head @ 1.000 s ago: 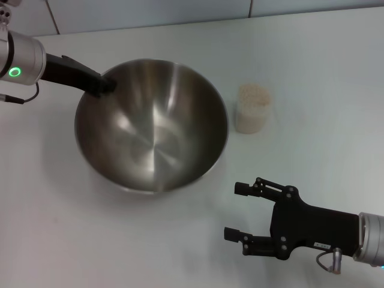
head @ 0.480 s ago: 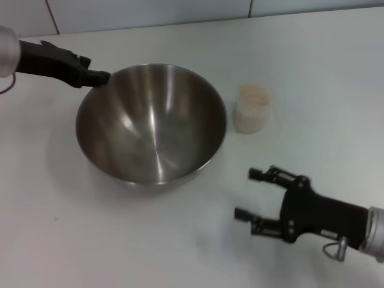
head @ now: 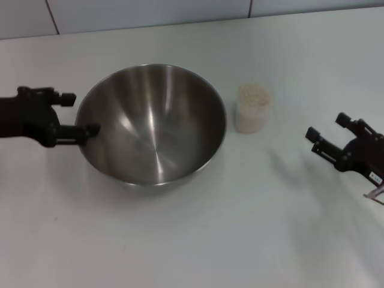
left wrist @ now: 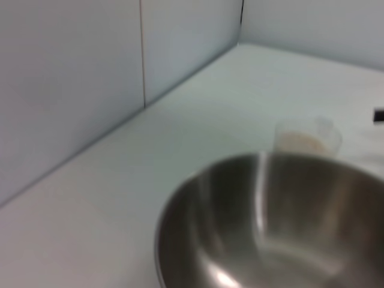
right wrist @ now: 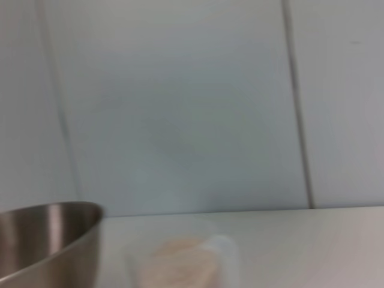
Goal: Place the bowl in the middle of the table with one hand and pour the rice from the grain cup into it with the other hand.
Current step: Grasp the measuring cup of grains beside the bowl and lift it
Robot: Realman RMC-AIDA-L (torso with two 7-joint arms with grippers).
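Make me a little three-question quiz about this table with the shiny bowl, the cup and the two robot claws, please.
1. Where does the grain cup stand?
A. inside the bowl
B. on the table, on the bowl's right
C. in the right gripper

2. How many cups are there?
A. one
B. two
C. three

3. What is in the bowl?
A. rice
B. water
C. nothing

Answers:
1. B: it stands on the table apart from the bowl.
2. A: only one shows, holding the rice.
3. C: its steel inside is bare, with the left gripper open at its rim and the right gripper open, short of the cup.
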